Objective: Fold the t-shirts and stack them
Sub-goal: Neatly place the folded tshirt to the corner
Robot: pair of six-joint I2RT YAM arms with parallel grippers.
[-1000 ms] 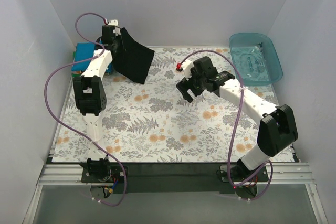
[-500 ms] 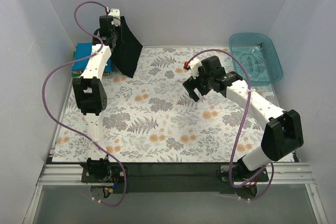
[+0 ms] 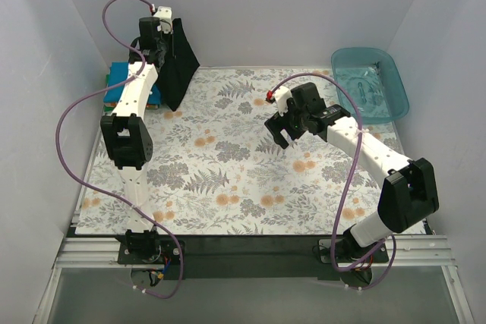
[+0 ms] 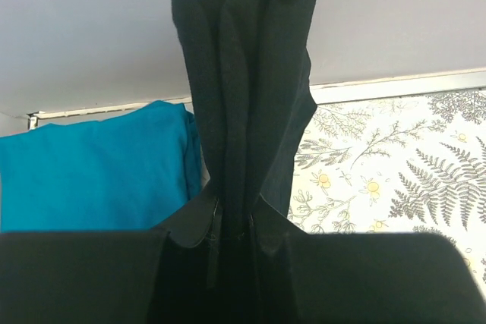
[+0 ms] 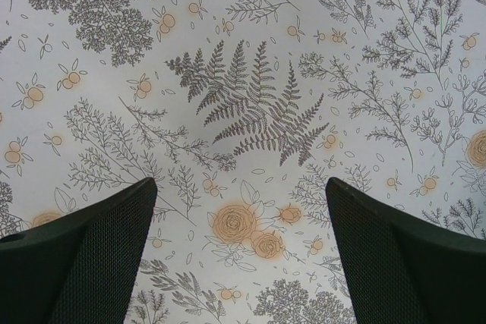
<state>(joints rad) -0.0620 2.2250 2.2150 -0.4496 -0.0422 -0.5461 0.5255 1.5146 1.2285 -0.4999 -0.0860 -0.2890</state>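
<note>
1. The left end effector point(image 3: 161, 29) is raised high at the far left corner of the table point(image 3: 250, 242); its fingers are clamped on the black t-shirt point(image 3: 179, 66).
2. In the left wrist view the left end effector point(image 4: 231, 227) pinches a bunched fold of the black t-shirt point(image 4: 247, 73); the cloth runs away from the fingers in narrow vertical pleats.
3. From above, the black t-shirt hangs from the grip as a dark, roughly triangular drape; its lower edge reaches down to the far left part of the floral tablecloth point(image 3: 228, 165), though whether it touches cannot be told.
4. The blue t-shirt point(image 3: 120, 83) lies folded at the far left edge of the table, just beside the hanging black one; in the left wrist view the blue t-shirt point(image 4: 91, 165) sits left of the black cloth.
5. The right end effector point(image 3: 282, 133) hovers over the middle right of the tablecloth, well apart from both shirts; its fingers are spread wide and hold nothing.
6. The right wrist view shows the right end effector point(image 5: 240, 184) with only the fern and flower print of the tablecloth point(image 5: 243, 58) between its fingers.
7. A translucent teal tub point(image 3: 370, 85) sits at the far right corner.
</note>
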